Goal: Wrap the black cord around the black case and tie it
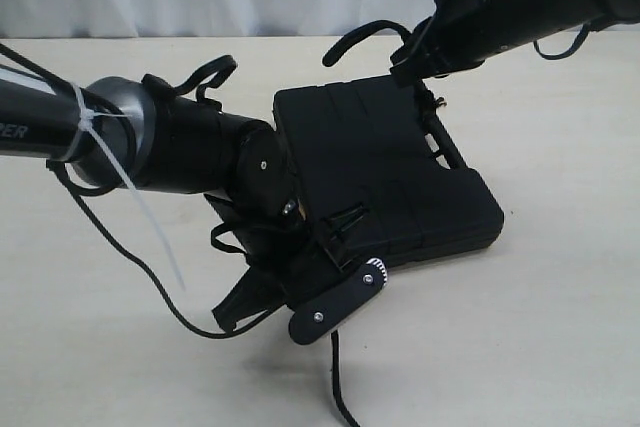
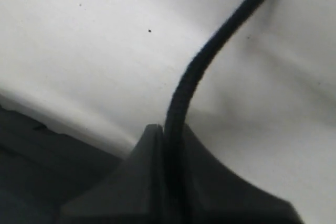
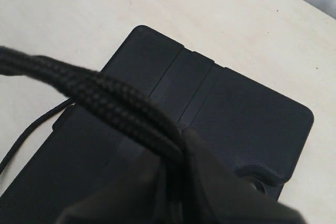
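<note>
**Q:** Exterior view: which step is shown?
**A:** The black case [image 1: 390,177] is seen lying flat on the surface [image 1: 560,327]. Its long axis is judged to run from the far side toward the near side, slanted somewhat to the right. The left gripper [image 1: 318,309] is lowered at the near corner of the case, and the black cord [image 1: 338,387] trails from it toward the viewer. The right gripper [image 1: 425,59] is held over the far edge. No band of cord can be made out across the lid, so the wrapping is judged unfinished and the tie not yet begun.

**Q:** Left wrist view?
**A:** The left gripper [image 2: 169,135] is shown clamped on the cord [image 2: 199,72], which curves away over the pale surface.

**Q:** Right wrist view?
**A:** The right gripper [image 3: 176,156] is shown pinched shut on a doubled run of braided cord [image 3: 105,98], held above the ribbed lid of the case [image 3: 236,114].

**Q:** What is called for next?
**A:** In all likelihood, the cord is to be drawn taut across the case and its runs crossed for a knot. Both grips are to be held firm, and the case is not to be dragged.
</note>
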`<state>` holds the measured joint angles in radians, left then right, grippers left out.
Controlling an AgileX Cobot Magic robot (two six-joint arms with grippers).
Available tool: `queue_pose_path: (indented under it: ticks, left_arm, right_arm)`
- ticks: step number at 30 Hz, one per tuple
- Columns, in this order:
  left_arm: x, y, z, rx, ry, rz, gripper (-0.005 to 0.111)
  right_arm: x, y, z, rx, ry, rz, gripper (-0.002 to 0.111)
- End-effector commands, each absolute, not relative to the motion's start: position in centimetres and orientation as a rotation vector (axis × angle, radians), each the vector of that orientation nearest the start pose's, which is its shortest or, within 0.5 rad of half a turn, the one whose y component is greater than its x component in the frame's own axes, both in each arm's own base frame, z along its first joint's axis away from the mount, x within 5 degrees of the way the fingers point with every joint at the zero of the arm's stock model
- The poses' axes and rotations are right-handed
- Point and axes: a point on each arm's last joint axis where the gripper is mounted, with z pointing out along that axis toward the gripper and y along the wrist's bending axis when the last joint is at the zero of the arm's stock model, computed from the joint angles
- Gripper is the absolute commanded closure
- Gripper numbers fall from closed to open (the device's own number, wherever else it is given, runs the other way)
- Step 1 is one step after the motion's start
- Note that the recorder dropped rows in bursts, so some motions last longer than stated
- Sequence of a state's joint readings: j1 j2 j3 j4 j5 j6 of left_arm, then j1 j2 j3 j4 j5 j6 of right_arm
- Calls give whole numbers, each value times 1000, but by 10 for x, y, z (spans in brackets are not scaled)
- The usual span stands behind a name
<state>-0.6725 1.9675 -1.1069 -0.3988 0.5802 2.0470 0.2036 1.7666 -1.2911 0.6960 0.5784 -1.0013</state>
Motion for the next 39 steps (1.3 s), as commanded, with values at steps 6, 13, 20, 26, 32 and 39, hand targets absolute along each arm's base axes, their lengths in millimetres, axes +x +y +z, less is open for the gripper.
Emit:
queue_pose_path:
  ticks: [6, 13, 20, 26, 32, 39]
  left_arm:
    - [267, -248, 140, -3034, -1822, 329, 107]
    - [285, -230, 188, -2880, -2369, 459, 107]
    - [319, -182, 208, -2100, -3102, 762, 107]
    - [330, -162, 209, -1603, -3320, 905, 107]
    - [333, -149, 214, -1310, -3351, 1139, 107]
    - [327, -120, 196, -984, -3423, 1202, 107]
  right_arm:
    - [374, 109, 253, -843, 2231, 349, 104]
    - [374, 108, 253, -839, 2234, 358, 104]
    - [373, 108, 265, -771, 2201, 394, 104]
    - [374, 108, 267, -702, 2207, 403, 104]
    - [375, 107, 267, -680, 2206, 400, 104]
    - [377, 106, 268, -647, 2203, 393, 104]
